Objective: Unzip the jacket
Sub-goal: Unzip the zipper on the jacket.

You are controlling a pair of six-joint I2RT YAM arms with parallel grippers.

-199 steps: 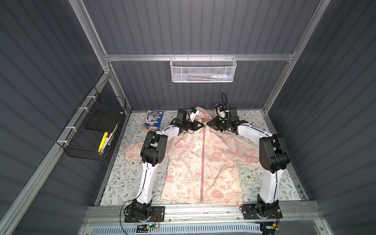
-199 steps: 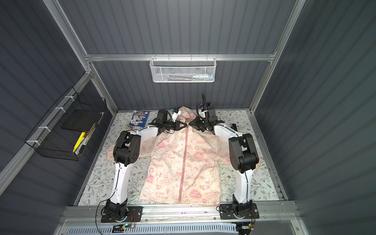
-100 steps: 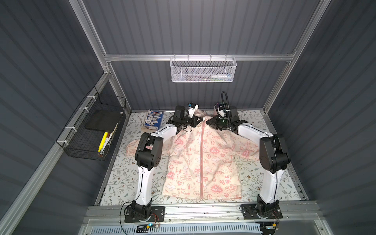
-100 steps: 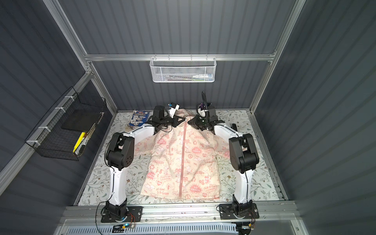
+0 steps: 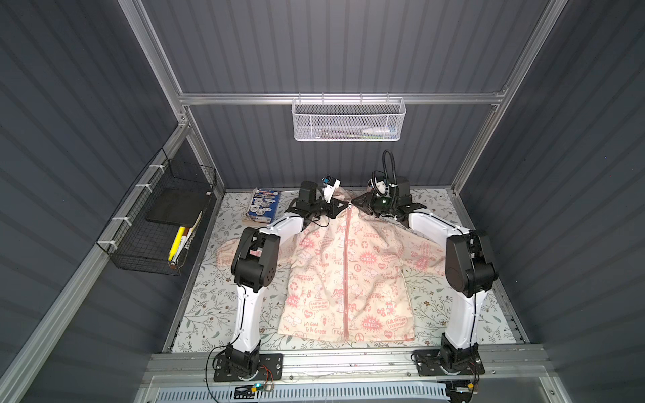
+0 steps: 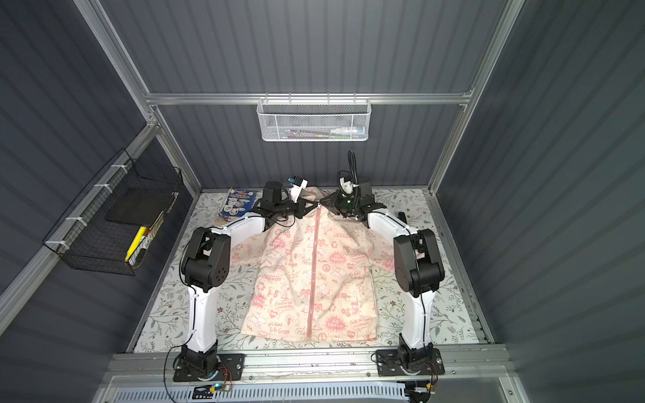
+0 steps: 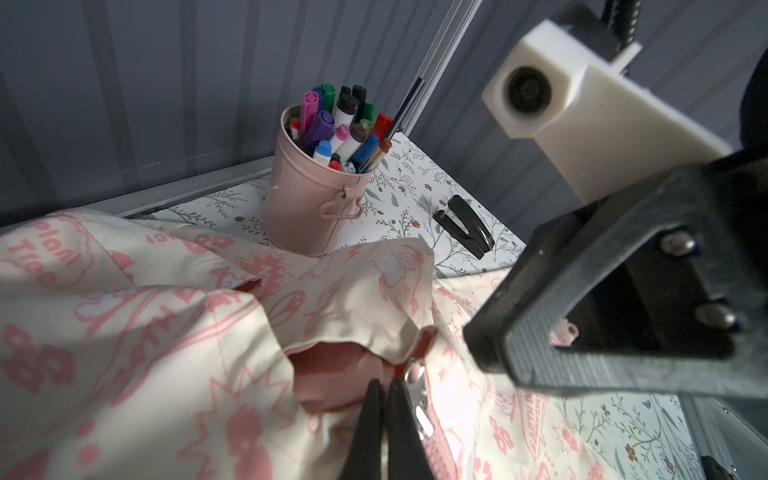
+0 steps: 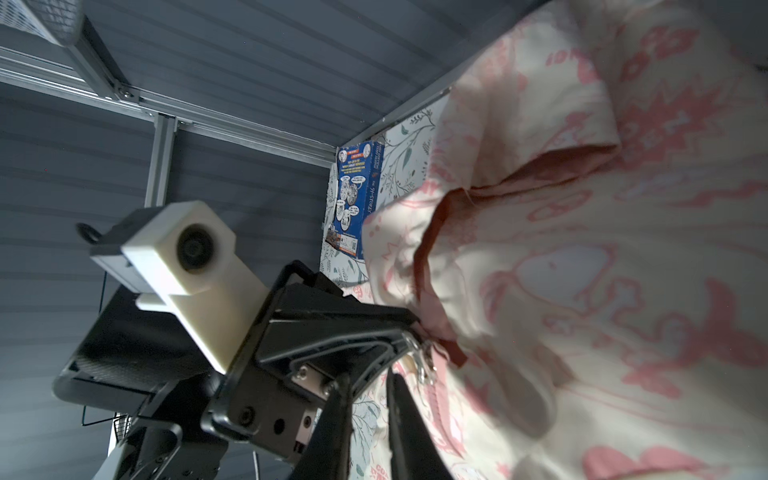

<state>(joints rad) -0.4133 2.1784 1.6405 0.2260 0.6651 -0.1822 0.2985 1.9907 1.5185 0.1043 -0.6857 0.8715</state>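
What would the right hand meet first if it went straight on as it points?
Probably the zipper pull at the jacket collar, just ahead of the right hand; the left hand sits right behind it. Depth is unclear.

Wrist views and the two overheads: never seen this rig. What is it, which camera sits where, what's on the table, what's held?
It's a two-armed robot: a left arm and a right arm bolted to the front rail, each ending in a two-finger gripper. Both top views look down on the whole cell. Each wrist view rides on one arm, behind its own fingers, and sees the other arm's camera opposite. On the floral mat lies a zipped jacket, with a book, a pen cup and a stapler toward the back wall. The left gripper is shut on the jacket at the neck, beside the zipper pull. The right gripper is slightly open near the pull, holding nothing.
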